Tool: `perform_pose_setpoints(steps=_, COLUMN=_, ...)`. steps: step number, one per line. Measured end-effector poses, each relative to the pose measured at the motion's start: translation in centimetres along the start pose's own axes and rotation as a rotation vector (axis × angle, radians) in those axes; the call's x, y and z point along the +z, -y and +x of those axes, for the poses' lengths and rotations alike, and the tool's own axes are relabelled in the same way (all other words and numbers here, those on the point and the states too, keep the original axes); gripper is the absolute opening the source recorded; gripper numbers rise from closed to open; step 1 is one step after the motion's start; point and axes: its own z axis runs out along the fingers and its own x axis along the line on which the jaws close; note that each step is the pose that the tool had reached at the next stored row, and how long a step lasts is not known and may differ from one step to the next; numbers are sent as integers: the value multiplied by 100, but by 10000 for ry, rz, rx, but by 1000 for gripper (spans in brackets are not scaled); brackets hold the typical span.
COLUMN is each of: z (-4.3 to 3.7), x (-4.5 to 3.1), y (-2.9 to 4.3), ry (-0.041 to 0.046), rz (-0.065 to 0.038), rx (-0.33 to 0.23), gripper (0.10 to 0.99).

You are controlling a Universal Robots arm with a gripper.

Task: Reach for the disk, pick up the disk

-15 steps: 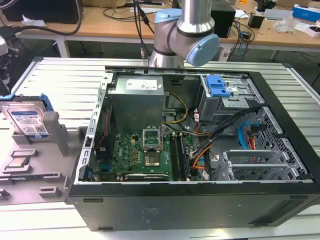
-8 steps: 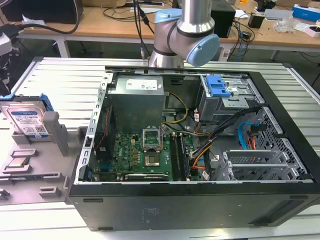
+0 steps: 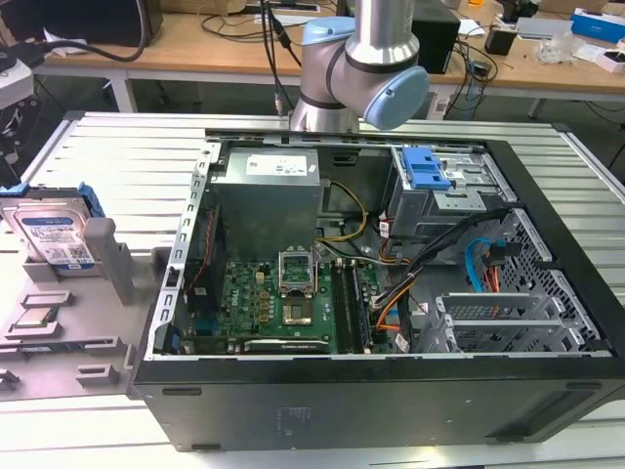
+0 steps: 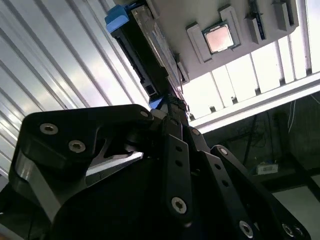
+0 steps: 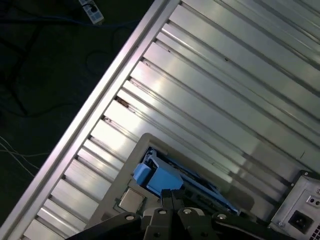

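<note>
The disk (image 3: pixel 54 239) stands on its edge in a grey holder (image 3: pixel 103 256) at the exterior view's left. It is silver with a white-and-blue label and a blue frame. In the second wrist view the disk (image 4: pixel 145 55) shows edge-on, just beyond my gripper (image 4: pixel 170 107). In the first wrist view its blue frame (image 5: pixel 160 177) lies right past my gripper (image 5: pixel 170 194). The black fingers stand together, shut with nothing between them, apart from the disk. The arm (image 3: pixel 361 68) rises at the back of the table.
A small square silver chip (image 3: pixel 34 318) (image 4: pixel 220 39) (image 5: pixel 131 200) sits in the grey fixture plate (image 3: pixel 59 342) beside the disk. An open black computer case (image 3: pixel 371 293) takes up the middle and right of the ribbed metal table (image 3: pixel 127 156). The table edge (image 5: pixel 100 110) drops off near the holder.
</note>
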Motion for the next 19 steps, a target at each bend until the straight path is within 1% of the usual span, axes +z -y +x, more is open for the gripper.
perform_pose_setpoints(steps=7, z=0, x=0, y=0, ry=-33, rz=0, rx=-856, gripper=106)
perform_pose_setpoints(steps=9, z=0, x=0, y=0, ry=-49, rz=1, rx=-1267, gripper=106)
perform_pose_setpoints(steps=15, z=0, x=0, y=0, ry=-72, rz=1, rx=-1887, gripper=106)
perform_pose_setpoints(steps=19, z=0, x=0, y=0, ry=-93, rz=2, rx=-2456, gripper=106)
